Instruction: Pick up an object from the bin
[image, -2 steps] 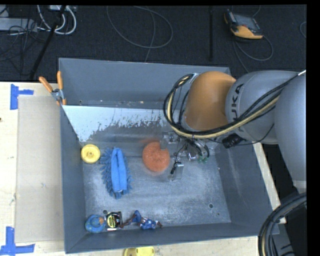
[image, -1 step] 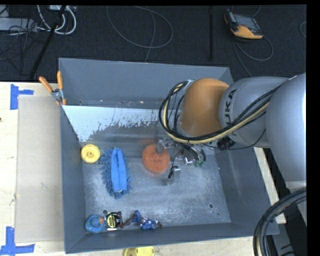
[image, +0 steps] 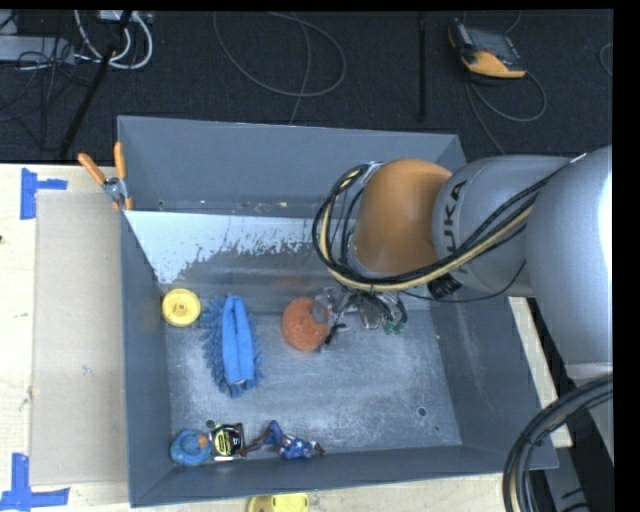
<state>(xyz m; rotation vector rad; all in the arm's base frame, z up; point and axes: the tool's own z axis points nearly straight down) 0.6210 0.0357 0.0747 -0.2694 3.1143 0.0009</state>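
The arm (image: 560, 230) comes into the grey bin (image: 390, 400) from 3 o'clock, and its orange wrist cover (image: 400, 215) hangs over the far half of the floor. The tool (image: 338, 315) is low in the bin near the middle, just at 3 o'clock of a rust-orange, roundish lump (image: 300, 326) that looks like a ball or sponge. The two are so close that I cannot tell whether they touch. The wrist and cables shade the tool, so I cannot tell whether it is spread or pressed together, and nothing can be seen pinched in it. The lump lies on the bin floor and is the nearest thing to the tool. At 9 o'clock of it lies a blue fringed duster-like piece (image: 235, 345), and beyond that a small yellow disc (image: 181, 307). Well apart, along the near wall at 7 o'clock, sit a blue round piece (image: 187, 447), a yellow-and-black tape measure (image: 229, 439) and a small blue toy (image: 290, 446). By my reading the step in hand is the approach or the closing on the lump, with no lift begun. The next move calls for the tool to straddle the lump squarely, press together on its middle, then rise straight up clear of the far wall. The lump is round and may roll toward 9 o'clock if it is nudged off centre.
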